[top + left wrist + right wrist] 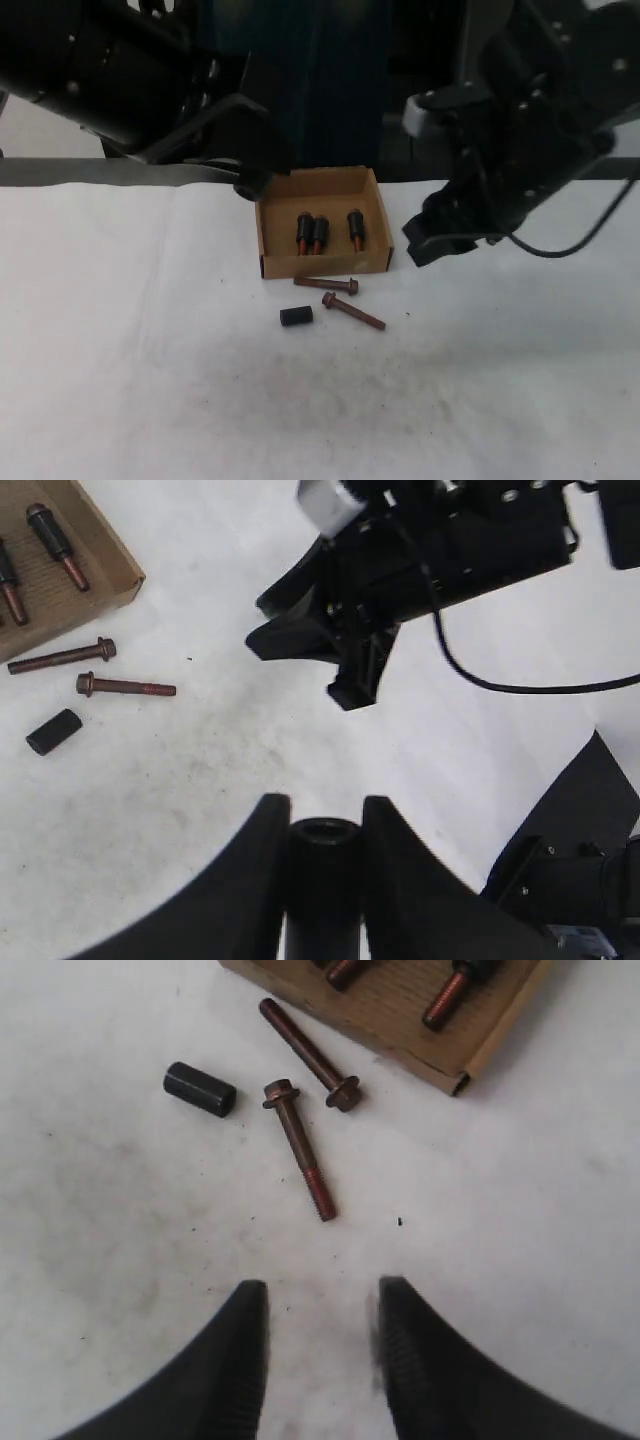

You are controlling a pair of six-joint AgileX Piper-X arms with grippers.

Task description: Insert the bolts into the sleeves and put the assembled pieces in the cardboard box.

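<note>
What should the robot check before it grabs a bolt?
1. Left gripper grips the held sleeve: ok.
2. Held sleeve's hole is clear inside: cannot tell.
3. Right gripper is open and empty: ok.
4. One loose bolt and the other bolt lie uncovered on the cloth: ok.
5. Cardboard box has room beside three assembled pieces: ok.

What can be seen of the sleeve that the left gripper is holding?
The sleeve is a black tube with a dull finish; its material is hard to tell. Its open end points out past the fingertips and shows a hollow bore with no bolt in it. It lies lengthwise between the left gripper's two fingers, which press it from both sides. It is held above the white-covered bench and touches nothing else.
</note>
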